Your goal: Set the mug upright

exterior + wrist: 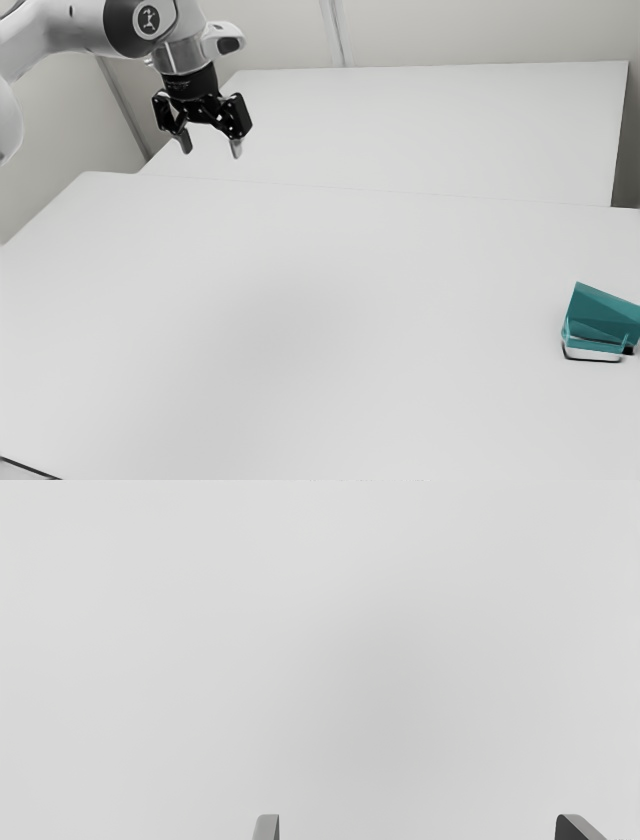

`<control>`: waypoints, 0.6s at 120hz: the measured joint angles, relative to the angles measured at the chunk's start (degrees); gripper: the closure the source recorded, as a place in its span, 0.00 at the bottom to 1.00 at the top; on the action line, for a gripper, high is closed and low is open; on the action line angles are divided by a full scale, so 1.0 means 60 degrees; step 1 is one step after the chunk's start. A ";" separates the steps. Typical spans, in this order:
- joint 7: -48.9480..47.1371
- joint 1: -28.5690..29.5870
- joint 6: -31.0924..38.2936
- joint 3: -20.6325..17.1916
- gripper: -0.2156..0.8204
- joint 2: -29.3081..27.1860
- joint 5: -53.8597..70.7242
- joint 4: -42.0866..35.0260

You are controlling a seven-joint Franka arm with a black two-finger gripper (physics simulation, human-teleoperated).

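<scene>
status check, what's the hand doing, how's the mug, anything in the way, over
Hand open, raised, holding nothing. Teal mug at the exterior view's right edge, partly cut off. White tabletop stretches between.

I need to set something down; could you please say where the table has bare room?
The table is bare from beneath the raised tool to the teal object at the exterior view's right; only around that object is it crowded.

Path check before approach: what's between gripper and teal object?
Exterior view: bare white tabletop between the gripper and the teal object.
</scene>
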 joint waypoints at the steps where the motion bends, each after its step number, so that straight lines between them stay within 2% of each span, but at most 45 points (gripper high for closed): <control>1: -0.0001 -0.0008 0.0002 -0.0008 0.21 -0.0004 0.0001 0.0000; 34: -0.0052 -0.0108 0.0102 -0.0182 0.21 -0.0115 -0.0335 0.0048; 54: -0.0076 0.0010 0.0280 -0.0181 0.21 -0.0091 -0.2476 -0.0419; 72: -0.0090 -0.0102 0.1242 -0.0223 0.21 0.0211 -0.4528 -0.1300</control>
